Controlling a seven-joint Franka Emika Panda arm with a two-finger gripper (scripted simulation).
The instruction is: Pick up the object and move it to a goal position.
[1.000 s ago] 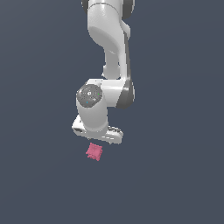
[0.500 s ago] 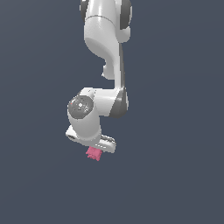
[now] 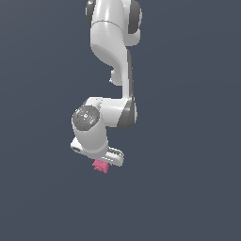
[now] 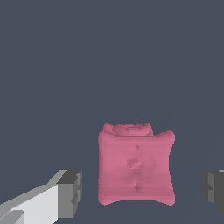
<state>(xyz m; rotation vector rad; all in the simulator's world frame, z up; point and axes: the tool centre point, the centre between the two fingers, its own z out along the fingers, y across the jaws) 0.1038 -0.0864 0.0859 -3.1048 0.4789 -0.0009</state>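
Exterior view: we see the glossy white arm bent down over a flat dark slate ground, its gripper low and the small pink-red object directly under it, partly hidden by the hand.

Wrist view: we see the object as a lumpy, pillow-edged block with a dimpled face, sitting between two grey blocky fingertips. Clear gaps lie on both sides, so the jaws stand apart, touching nothing.
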